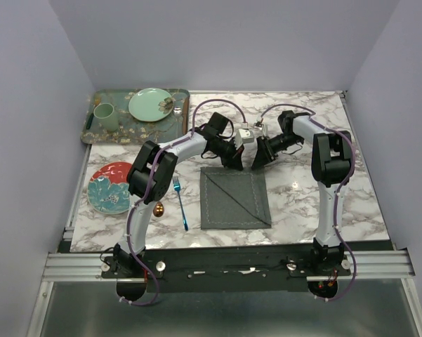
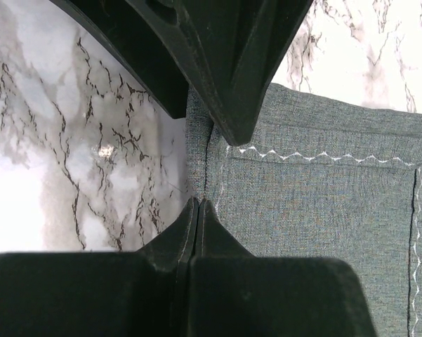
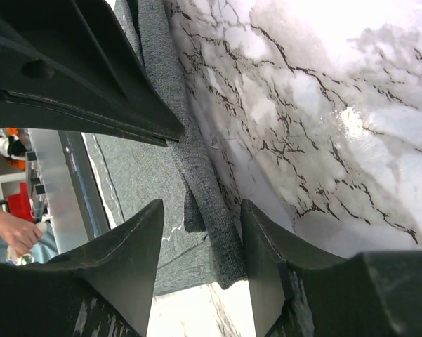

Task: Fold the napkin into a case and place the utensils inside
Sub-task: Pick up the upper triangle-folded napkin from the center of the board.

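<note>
Top external: napkin (image 1: pixel 235 200) lies folded at the centre of the surface (image 1: pixel 302 203); fork (image 1: pixel 180 203) and spoon (image 1: pixel 159 208) lie close together to its left; Left wrist: left fingers (image 2: pixel 175 239) together, pinching the napkin's edge; so thin a bite may slip under pull; Right wrist: right fingers (image 3: pixel 133 239) apart, straddling a raised ridge of cloth; closing off-centre would likely catch one layer, skewing the fold.

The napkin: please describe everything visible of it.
The napkin is dark grey woven cloth with pale zigzag stitching near its border. It lies mostly flat on the marble table, a diagonal line across it. The left pincer is shut on its far edge; the right pincer, open, straddles a raised fold.
</note>
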